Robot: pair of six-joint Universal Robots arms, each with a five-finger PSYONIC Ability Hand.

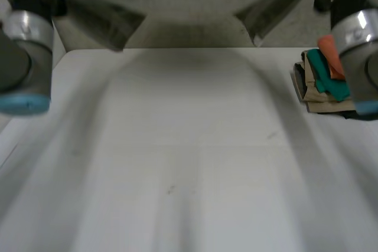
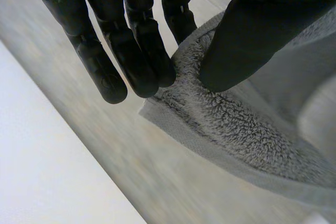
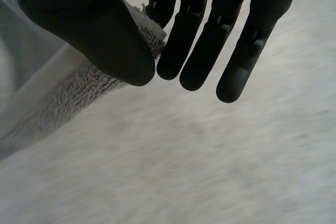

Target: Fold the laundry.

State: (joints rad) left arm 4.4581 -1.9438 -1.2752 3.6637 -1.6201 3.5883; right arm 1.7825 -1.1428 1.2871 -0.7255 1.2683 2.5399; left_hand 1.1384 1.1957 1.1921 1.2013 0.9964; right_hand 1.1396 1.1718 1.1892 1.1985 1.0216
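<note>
Pinching the grey fleecy towel (image 2: 236,129) near a corner between thumb and fingers, our left hand (image 2: 139,51) should move level with our right hand (image 3: 105,35), which nips a hemmed edge, so the cloth lands flat on the white worktop (image 1: 189,163). At the frame's right, an arm (image 1: 360,57) half hides a stack of folded clothes (image 1: 322,81); the towel's span is unclear.

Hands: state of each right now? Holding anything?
Left hand: shut on the grey cloth, pinched near a corner between thumb and fingers.
Right hand: shut on the grey cloth, its edge pinched between thumb and fingers.
</note>
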